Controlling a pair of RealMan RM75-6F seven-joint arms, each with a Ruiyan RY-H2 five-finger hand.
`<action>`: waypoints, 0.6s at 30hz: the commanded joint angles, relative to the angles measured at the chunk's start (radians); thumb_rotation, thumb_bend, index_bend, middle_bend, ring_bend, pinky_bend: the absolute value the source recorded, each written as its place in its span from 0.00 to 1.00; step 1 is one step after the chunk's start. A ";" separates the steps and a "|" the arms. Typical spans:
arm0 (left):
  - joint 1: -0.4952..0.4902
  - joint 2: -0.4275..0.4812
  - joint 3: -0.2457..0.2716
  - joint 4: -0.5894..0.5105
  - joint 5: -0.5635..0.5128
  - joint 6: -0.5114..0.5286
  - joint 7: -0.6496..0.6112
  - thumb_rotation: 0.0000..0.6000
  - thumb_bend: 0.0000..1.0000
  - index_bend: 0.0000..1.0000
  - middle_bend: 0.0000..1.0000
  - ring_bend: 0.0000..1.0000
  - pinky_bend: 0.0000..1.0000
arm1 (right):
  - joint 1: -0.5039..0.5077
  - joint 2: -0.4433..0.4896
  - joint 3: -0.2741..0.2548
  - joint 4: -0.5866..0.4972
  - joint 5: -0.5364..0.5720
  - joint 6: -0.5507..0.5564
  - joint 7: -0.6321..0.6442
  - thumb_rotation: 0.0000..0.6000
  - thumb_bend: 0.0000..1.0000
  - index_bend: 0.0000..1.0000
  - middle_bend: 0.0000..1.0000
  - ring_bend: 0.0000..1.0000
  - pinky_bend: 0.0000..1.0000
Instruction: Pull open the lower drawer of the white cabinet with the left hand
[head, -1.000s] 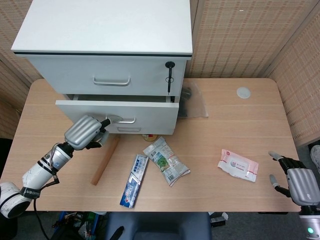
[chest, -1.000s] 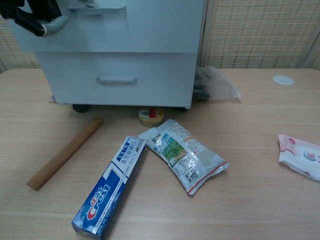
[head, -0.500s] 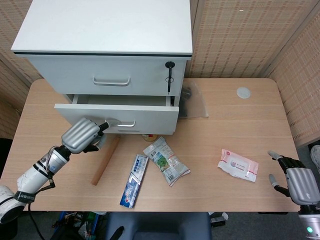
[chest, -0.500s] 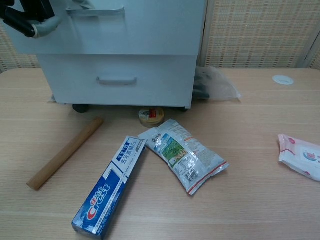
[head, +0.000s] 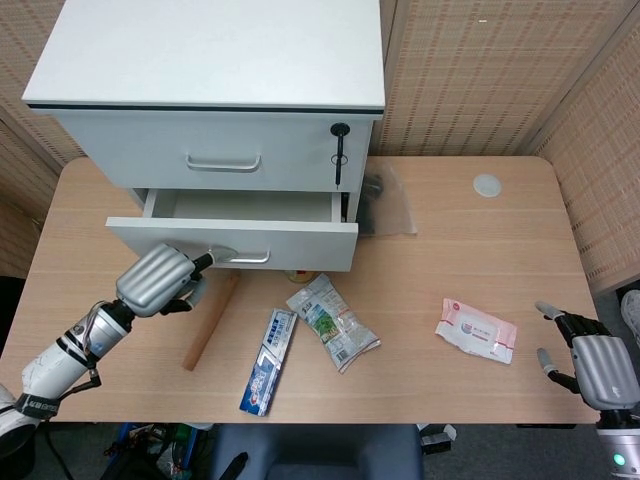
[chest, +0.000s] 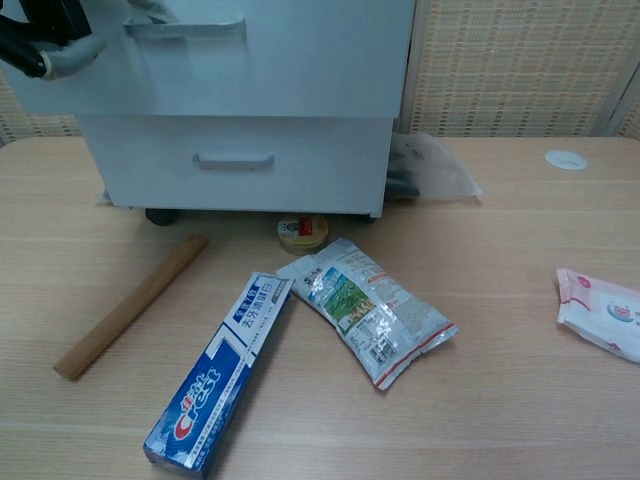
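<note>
The white cabinet (head: 210, 60) stands at the table's back left. Under its closed top drawer, a second drawer (head: 300, 243) is pulled partly out, with its bare inside (head: 240, 205) showing. My left hand (head: 158, 280) is in front of that drawer, its fingers hooked on the left end of the metal handle (head: 245, 257). The chest view shows the same hand (chest: 45, 35) at the top left beside that handle (chest: 185, 27), with another closed drawer (chest: 233, 160) below. My right hand (head: 595, 362) hovers at the table's front right corner, fingers apart and holding nothing.
In front of the cabinet lie a wooden rod (head: 208, 322), a toothpaste box (head: 268, 360) and a snack packet (head: 333, 322). A tape roll (chest: 302, 232) sits under the cabinet's edge. A wipes pack (head: 476, 329), a white lid (head: 487, 185) and a plastic bag (head: 385, 205) lie to the right.
The drawer has slid further out toward the table's front, and my left hand has drawn back with its handle. The right hand has not moved.
</note>
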 joint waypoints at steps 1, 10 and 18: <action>0.003 0.006 0.002 -0.009 0.003 0.000 0.002 1.00 0.66 0.18 0.90 0.94 1.00 | 0.000 0.000 -0.001 0.000 -0.001 0.000 0.001 1.00 0.33 0.20 0.31 0.30 0.31; 0.014 0.026 0.000 -0.039 0.003 0.011 0.021 1.00 0.66 0.18 0.90 0.94 1.00 | -0.003 -0.001 -0.001 0.006 0.000 0.003 0.008 1.00 0.33 0.20 0.31 0.30 0.31; 0.021 0.036 0.003 -0.058 -0.004 0.006 0.039 1.00 0.66 0.18 0.90 0.94 1.00 | -0.002 -0.004 -0.001 0.014 0.001 0.001 0.015 1.00 0.33 0.20 0.31 0.30 0.31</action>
